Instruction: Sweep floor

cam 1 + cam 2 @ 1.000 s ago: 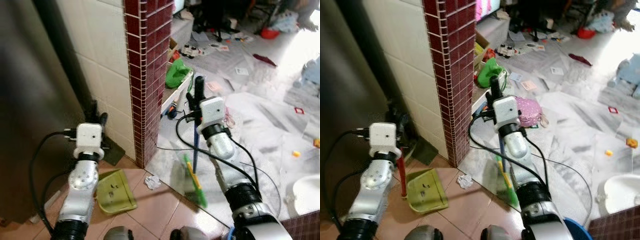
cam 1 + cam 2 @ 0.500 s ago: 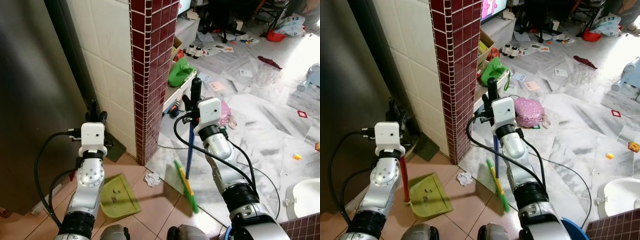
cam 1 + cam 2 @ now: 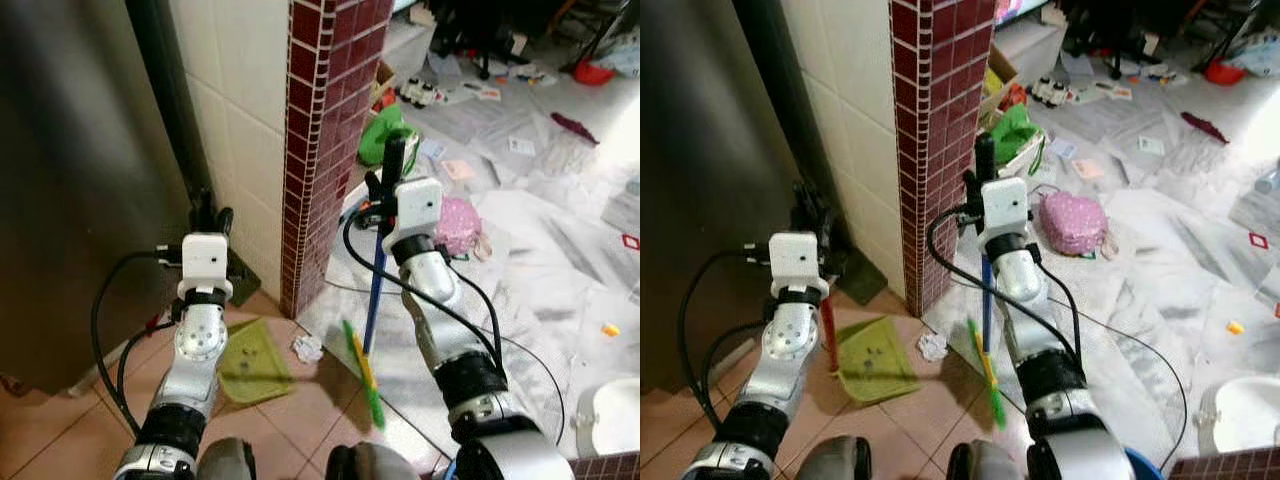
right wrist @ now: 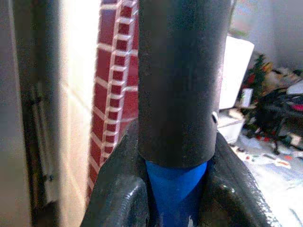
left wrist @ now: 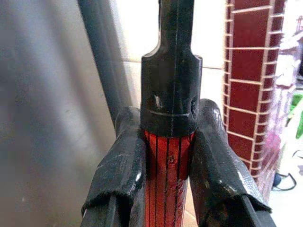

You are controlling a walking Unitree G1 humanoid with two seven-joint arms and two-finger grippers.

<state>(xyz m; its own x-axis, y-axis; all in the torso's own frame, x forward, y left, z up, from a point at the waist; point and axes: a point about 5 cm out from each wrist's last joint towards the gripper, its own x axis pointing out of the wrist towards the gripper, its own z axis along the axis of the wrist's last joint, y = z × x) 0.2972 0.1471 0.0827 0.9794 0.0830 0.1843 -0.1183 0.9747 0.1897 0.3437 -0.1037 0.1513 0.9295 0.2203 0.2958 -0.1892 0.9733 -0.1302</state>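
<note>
My right gripper (image 3: pixel 392 168) is shut on the black-capped top of a broom's blue handle (image 3: pixel 373 300), also seen as the blue handle (image 4: pixel 176 189) in the right wrist view. The broom's green head (image 3: pixel 362 372) rests on the floor by the marble step. A crumpled white paper (image 3: pixel 307 347) lies between the head and a green dustpan (image 3: pixel 250 350) flat on the terracotta tiles. My left gripper (image 3: pixel 210 212) is shut on the dustpan's red handle (image 3: pixel 828 335); its fingers (image 5: pixel 120 165) clamp the ribbed red handle (image 5: pixel 166 175) in the left wrist view.
A red-tiled pillar (image 3: pixel 320 150) stands just ahead, with a dark metal door (image 3: pixel 80 170) to its left. A pink bag (image 3: pixel 458 222), a green bag (image 3: pixel 385 135), scattered papers and a black cable (image 3: pixel 520 345) lie on the marble floor. A white basin (image 3: pixel 615 420) sits at lower right.
The view has shifted. The broom's green head has swung left, closer to the crumpled paper and the dustpan. Both grippers keep their holds.
</note>
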